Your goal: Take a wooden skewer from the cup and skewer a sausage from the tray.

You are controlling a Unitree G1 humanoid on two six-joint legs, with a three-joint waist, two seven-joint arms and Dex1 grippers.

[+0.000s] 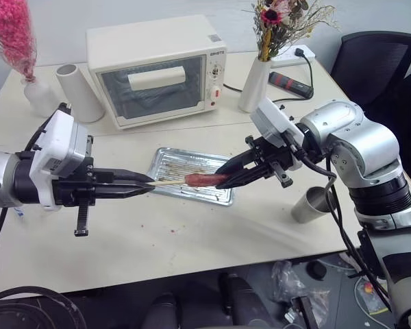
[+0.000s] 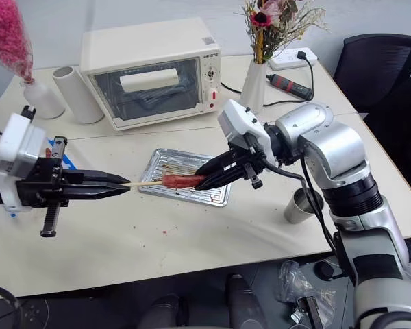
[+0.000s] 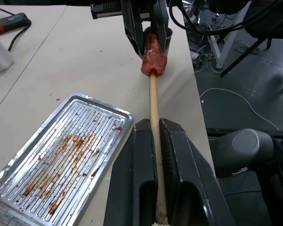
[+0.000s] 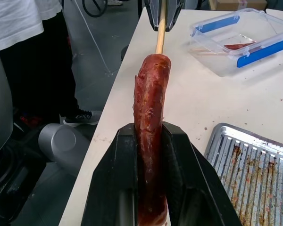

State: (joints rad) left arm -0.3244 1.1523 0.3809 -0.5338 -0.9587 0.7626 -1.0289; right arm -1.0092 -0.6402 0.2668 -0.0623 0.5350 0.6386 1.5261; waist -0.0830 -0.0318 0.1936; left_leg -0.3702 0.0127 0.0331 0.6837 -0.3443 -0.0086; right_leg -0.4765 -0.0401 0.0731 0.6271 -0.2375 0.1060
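Observation:
My left gripper is shut on the blunt end of the wooden skewer, holding it level above the tray. From the other side my right gripper is shut on the dark-red sausage, also above the tray. The skewer's pointed end meets the sausage's free end and appears to enter it, as the left wrist view shows at the sausage. In the right wrist view the sausage rises between my fingers toward the skewer. The grey cup stands on the table at the right.
A white toaster oven, a white cylinder and two flower vases line the back of the table. A clear blue-edged container lies near my left arm. A person stands beside the table, and a black chair stands back right.

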